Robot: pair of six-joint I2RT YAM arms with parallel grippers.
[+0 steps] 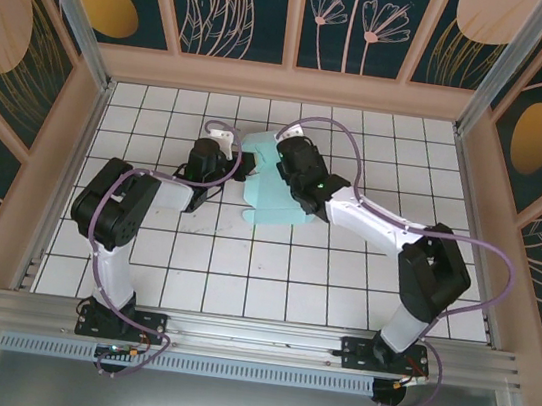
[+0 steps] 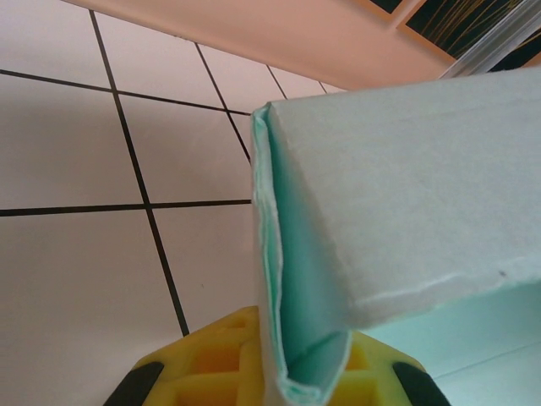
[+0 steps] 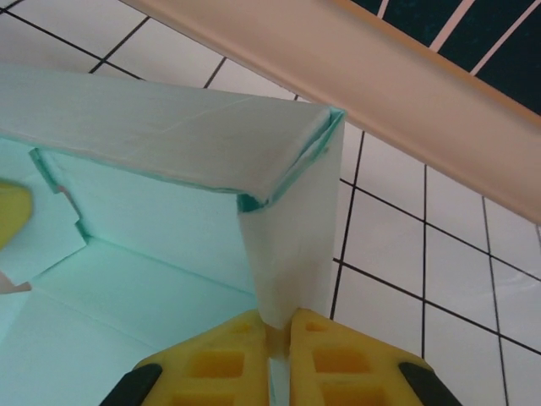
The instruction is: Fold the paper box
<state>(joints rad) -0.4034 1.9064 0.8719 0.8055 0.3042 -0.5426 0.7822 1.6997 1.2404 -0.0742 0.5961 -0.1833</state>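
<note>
Mint-green paper box [image 1: 269,201], partly folded, is noted on the tiled table [image 1: 240,280] near the middle of its far edge. One raised wall is pinched by the left gripper [image 2: 292,368], another by the right gripper [image 3: 279,338].

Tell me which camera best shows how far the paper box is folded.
Right wrist: the paper box shows two raised walls meeting at a corner, the right end effector pinching one wall. Left wrist gives one folded wall edge close up; top external has arms covering much of it.

Free tiles [image 1: 240,280] before paper box [image 1: 265,207]
</note>
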